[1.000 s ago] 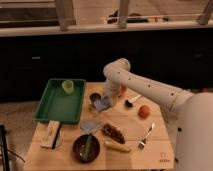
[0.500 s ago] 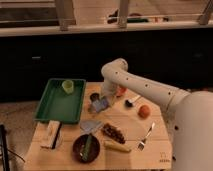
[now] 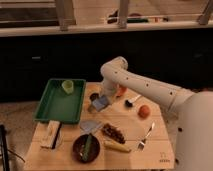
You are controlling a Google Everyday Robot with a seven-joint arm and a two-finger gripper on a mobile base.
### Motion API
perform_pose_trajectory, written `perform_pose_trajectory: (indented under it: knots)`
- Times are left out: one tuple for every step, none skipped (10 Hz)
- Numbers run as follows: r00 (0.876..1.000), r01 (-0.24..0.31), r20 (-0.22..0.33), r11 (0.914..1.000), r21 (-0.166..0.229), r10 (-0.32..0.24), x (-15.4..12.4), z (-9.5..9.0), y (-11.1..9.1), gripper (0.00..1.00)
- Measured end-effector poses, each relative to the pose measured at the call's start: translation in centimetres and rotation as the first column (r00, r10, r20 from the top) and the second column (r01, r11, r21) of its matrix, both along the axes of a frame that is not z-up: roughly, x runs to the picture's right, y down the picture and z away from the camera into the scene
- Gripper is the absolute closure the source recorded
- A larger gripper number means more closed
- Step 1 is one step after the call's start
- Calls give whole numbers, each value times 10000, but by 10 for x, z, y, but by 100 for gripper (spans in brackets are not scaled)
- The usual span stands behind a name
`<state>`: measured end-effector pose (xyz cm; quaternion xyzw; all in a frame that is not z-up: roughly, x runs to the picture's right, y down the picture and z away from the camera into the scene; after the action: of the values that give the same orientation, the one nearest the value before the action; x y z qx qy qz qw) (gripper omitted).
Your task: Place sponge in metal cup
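My gripper [image 3: 103, 98] hangs from the white arm over the middle of the wooden table [image 3: 160, 150]. It is shut on the sponge [image 3: 100, 104], a small blue-grey block that shows just below the fingers. The metal cup [image 3: 93, 96] stands right beside the sponge on its left, next to the green tray, partly hidden by the gripper. The sponge is level with the cup's right rim and slightly in front of it.
A green tray [image 3: 55, 105] holds a light green cup [image 3: 67, 86]. A pale grey cloth [image 3: 90, 126], dark bowl [image 3: 86, 147], banana [image 3: 117, 146], fork [image 3: 145, 136], orange fruit [image 3: 144, 110], brush [image 3: 131, 101] and white box [image 3: 51, 134] lie around.
The gripper with the sponge has barely moved and is still beside the metal cup. Nothing else on the table has moved.
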<state>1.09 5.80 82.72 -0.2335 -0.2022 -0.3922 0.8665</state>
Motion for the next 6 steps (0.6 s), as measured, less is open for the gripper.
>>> perform_pose_trajectory:
  knots:
    - [9997, 197, 150, 9998, 73, -198, -3, 0, -4, 91]
    - [9986, 452, 288, 9989, 91, -454, -5, -1, -8, 91]
    - [9968, 668, 437, 9977, 140, -674, -8, -1, -12, 91]
    - [9937, 961, 567, 9953, 151, -968, -10, -1, -14, 91]
    - [9892, 1264, 729, 9918, 178, -1274, -16, -2, -17, 91]
    - [9832, 1571, 909, 9873, 216, -1584, -23, -2, -19, 91]
